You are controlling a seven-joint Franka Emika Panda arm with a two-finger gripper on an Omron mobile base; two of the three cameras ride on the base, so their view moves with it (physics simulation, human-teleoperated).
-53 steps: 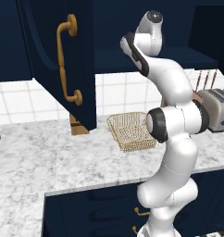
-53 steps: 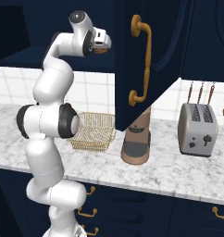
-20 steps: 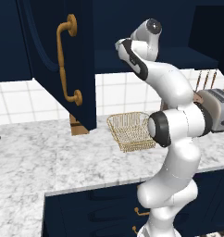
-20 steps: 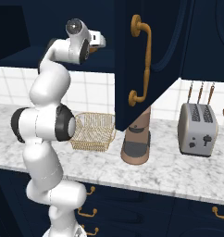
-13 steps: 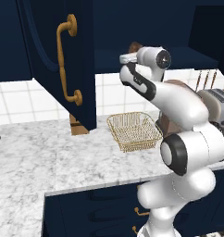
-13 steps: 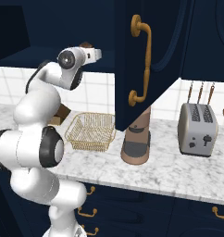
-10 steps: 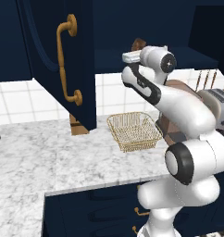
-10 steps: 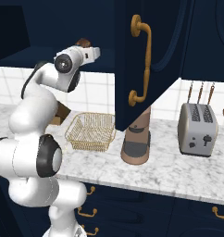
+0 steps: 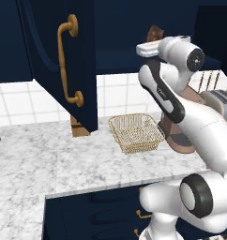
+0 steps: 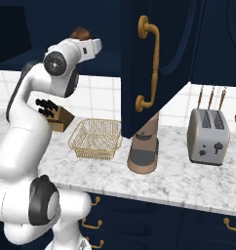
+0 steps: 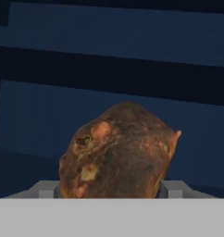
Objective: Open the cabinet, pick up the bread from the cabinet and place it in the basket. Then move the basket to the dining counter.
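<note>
- The bread (image 11: 116, 152), a dark brown rounded lump, is held in the gripper, off the shelf, well above the basket (image 9: 136, 132); in the hand view it is lying directly ahead, between the two fingertips.
- The tool (image 9: 150, 45) is reaching into the cabinet opening above the basket, its jaws closed on either side of the bread and pressing on it, so it is being gripped.
- The basket, of pale gold wire mesh, is resting on the marble surface (image 9: 49, 159), below the bread and just beside the lower edge of the open cabinet door.
- A brown stand mixer (image 10: 143, 146) is standing on the surface to one side of the basket, near it, and a knife block (image 10: 52, 114) is standing at the basket's other side.
- A toaster (image 10: 208, 135) is standing well apart from the basket, beyond the mixer.
- Risk, as a judgement: the bread's rounded, uneven form may be rolling or slipping out if the jaws are holding it off-centre; on the way down to the basket, the arm could be striking the open door.
</note>
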